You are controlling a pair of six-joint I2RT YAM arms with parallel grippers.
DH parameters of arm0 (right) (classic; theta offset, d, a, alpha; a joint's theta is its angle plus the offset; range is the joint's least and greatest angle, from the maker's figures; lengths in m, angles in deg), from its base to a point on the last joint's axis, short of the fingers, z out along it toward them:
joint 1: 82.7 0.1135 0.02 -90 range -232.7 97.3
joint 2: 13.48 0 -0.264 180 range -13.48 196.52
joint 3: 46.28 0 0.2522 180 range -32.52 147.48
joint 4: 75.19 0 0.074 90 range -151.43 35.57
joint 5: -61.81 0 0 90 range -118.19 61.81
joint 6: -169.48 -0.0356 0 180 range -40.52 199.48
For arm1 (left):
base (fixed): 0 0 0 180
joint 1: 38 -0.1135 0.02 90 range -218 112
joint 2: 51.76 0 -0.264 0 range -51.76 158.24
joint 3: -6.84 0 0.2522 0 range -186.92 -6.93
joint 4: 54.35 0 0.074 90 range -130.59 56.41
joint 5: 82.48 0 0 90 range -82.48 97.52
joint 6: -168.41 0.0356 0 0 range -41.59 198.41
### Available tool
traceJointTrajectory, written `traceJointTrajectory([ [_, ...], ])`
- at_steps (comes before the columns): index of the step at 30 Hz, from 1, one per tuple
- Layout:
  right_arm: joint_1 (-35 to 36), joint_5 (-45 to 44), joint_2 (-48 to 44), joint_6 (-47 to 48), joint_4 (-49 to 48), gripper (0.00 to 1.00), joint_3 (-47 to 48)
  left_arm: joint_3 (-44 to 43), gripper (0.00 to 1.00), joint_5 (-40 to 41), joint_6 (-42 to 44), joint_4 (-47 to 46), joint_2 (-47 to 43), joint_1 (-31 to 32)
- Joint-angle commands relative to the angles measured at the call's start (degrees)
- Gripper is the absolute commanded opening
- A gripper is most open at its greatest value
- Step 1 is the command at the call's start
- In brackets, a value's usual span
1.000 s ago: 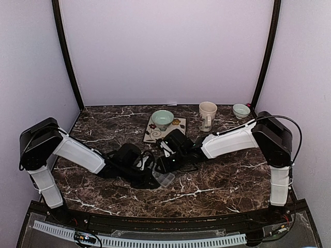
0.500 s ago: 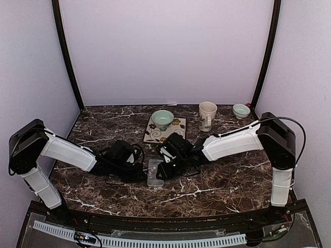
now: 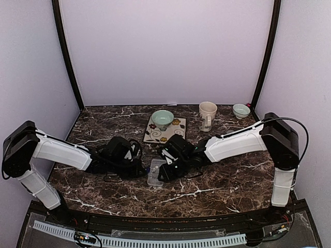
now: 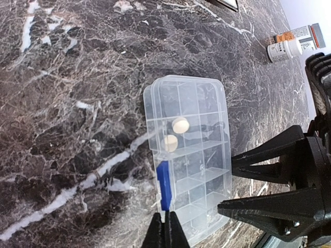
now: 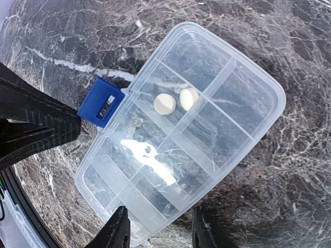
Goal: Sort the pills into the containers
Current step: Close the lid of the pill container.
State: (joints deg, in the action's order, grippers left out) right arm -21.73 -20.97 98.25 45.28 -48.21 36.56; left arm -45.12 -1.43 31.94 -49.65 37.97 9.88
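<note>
Left gripper (image 4: 164,219) is clenched shut, tips right at the end of the blue latch (image 5: 101,108). Can't tell whether it pinches the tab or only touches it. Right gripper (image 5: 159,232) is released, jaws partly apart, tips at the opposite long edge of the box (image 5: 217,119), clamping nothing.

The box lies flat on the desk (image 3: 222,181) between the two grippers, centre of the top view. Two pills (image 5: 165,104) sit side by side near its middle. Can't tell if they share one cell, or if the lid is fully shut.

Risks, as I judge them:
- The box looks light and slick and is only braced, not held. A tug on the latch could slide or spin it, or lift the latch edge.
- If the latch pops suddenly, the lid could flick and the pills could hop cells or roll out.
- The tab is small, so shut tips could slip off it.
- The grippers are close across the box, so overshoot from either could mean a knock.

Long axis runs bottom to top in the top view, leaning a bit right. The latch side faces frame left, toward the left gripper.

Further out, upper right of the left wrist view: white bottle (image 4: 283,50) and orange bottle (image 4: 301,35), standing upright, well apart from the box. At the back are the mat (image 3: 177,127) with a bowl (image 3: 162,118), and a mug (image 3: 207,115).
</note>
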Motion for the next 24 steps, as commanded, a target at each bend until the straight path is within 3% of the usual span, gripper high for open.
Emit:
traceJointTrajectory([
  [1,-0.3,-2.7,-1.3,-0.1,2.7,0.41,-0.7,-0.1,0.00,1.0,1.2,2.8,-3.2,-0.4],
  [11,-1.2,-1.9,-3.5,-1.8,0.8,0.51,-1.7,-0.6,0.00,3.9,2.2,4.3,-3.9,-0.4],
  [24,-2.9,2.2,-2.5,-6.9,-5.7,0.59,-3.4,-3.3,0.00,3.6,3.2,-0.7,3.1,-1.5],
])
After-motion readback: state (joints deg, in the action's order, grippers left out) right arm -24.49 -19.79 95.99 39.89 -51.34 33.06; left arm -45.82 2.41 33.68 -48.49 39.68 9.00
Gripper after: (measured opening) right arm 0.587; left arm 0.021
